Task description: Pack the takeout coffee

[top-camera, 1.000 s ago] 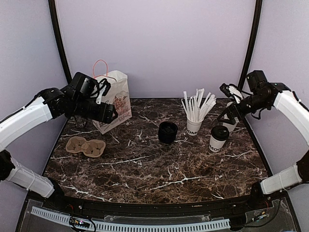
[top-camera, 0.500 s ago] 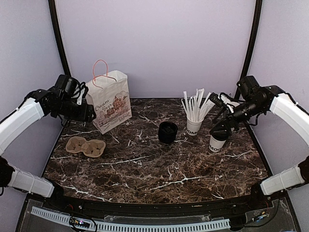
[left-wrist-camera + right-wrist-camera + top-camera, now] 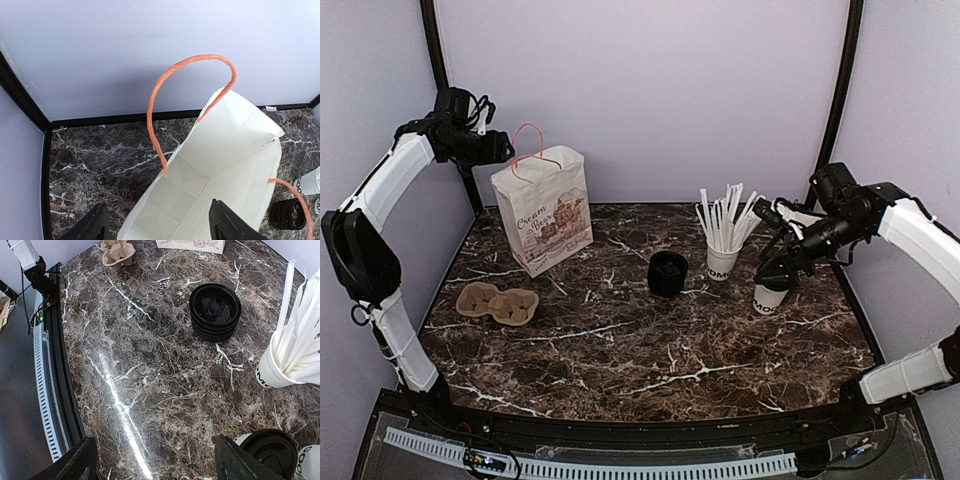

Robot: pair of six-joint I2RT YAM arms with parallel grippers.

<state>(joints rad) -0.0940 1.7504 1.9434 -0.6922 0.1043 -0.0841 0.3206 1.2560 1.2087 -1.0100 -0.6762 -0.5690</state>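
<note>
On the dark marble table [image 3: 620, 370], nearest the arm bases, a brown pulp cup carrier [image 3: 498, 302] is seen lying at the left side. At about the same depth on the right, the takeout coffee [image 3: 768, 298] is found standing upright. In the top view its black lid is partly covered by the right gripper [image 3: 782, 266], which is poised right over it; the two do not touch. In the right wrist view the jaws of this gripper are shown wide apart. There the lidded cup is seen at the lower right corner, partly behind one finger [image 3: 235, 460] and not between the two. A little farther back, a stack of black lids [image 3: 667, 272] is placed near the table's middle, and a white cup of white sticks [image 3: 721, 262] is set just to its right. Farthest back, at the left, a white paper bag [image 3: 545, 212] with orange handles is stood upright, well apart from the coffee. The left gripper [image 3: 502, 148] is held high over the bag's open mouth, its jaws spread wide.
</note>
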